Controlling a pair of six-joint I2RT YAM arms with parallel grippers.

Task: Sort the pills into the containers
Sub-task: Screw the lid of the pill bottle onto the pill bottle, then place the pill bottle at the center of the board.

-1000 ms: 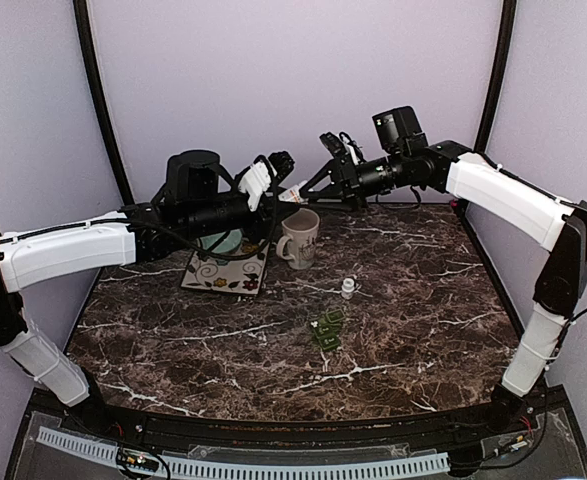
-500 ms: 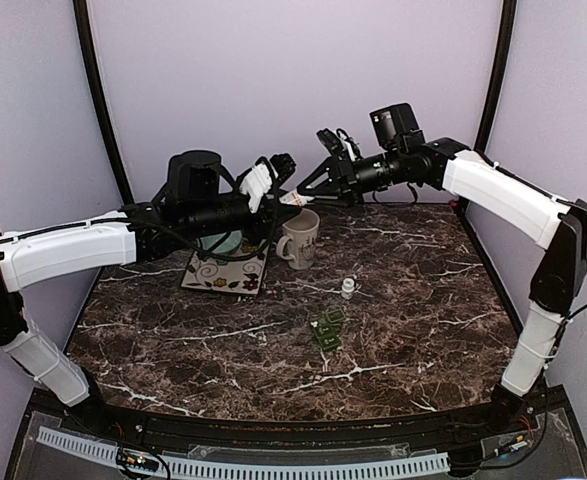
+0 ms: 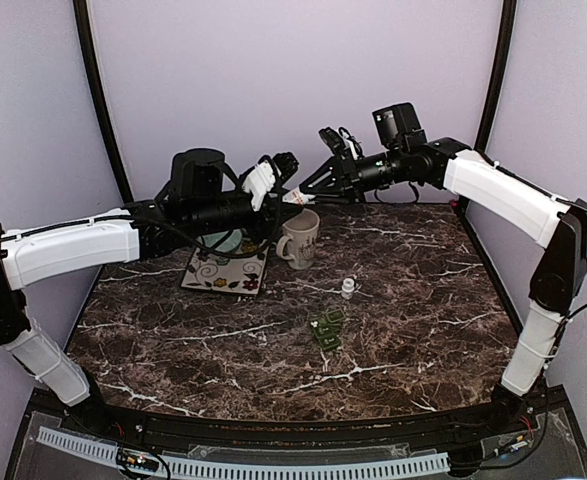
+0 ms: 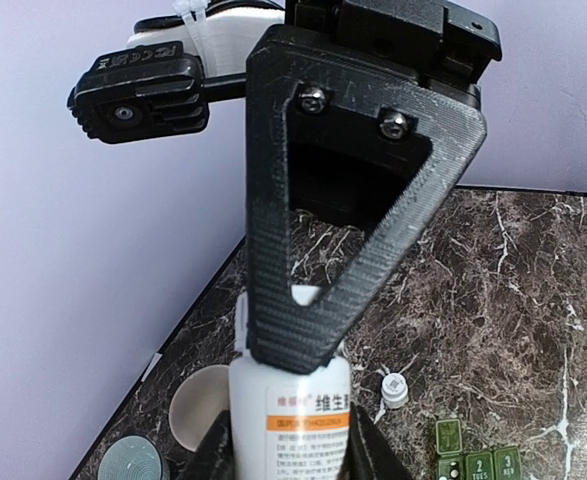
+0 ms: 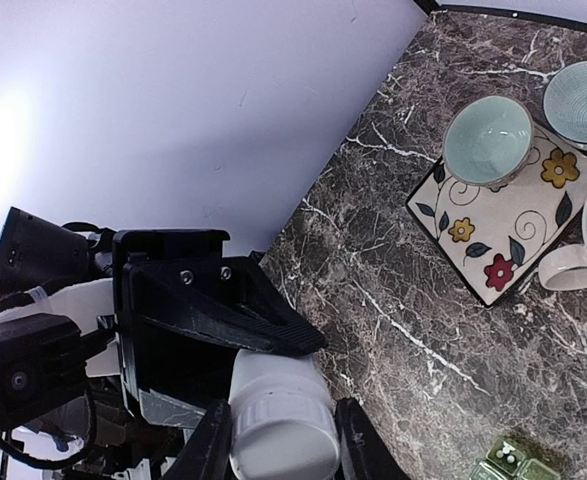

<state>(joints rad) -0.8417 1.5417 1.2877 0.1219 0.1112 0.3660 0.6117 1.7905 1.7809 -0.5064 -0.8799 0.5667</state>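
- You have the dark marble table [image 3: 423, 300] under everything. The task's things sit on its far-left half and near its middle.
- Your left arm [image 3: 68, 250] reaches in from 9 o'clock and your right arm [image 3: 498, 195] from 2 o'clock. They meet in the air over the far middle of the table.
- The flowered square mat [image 3: 223, 272] lies flat at about 8 o'clock from the mug. In the right wrist view a pale green bowl [image 5: 488, 140] stands on it, with a second ribbed bowl [image 5: 583, 100] at its far corner.
- The cream mug [image 3: 298, 238] stands upright just beside the mat, its handle turned toward the mat.
- Your left gripper [image 4: 293, 440] is clenched on the labelled body of the white pill bottle [image 3: 295, 197].
- Your right gripper [image 5: 283, 440] is clenched on the ribbed cap end of that bottle.
- The pill bottle hangs between the two claws, lying roughly level, above the mug's rim at its 12 o'clock.
- The green pill organiser [image 3: 327, 328] lies flat near the table's middle, at about 5 o'clock from the mug and well apart from it.
- A small white cap-like piece [image 3: 348, 288] stands near the organiser, at its 1 o'clock. You cannot tell from these views just what it is.
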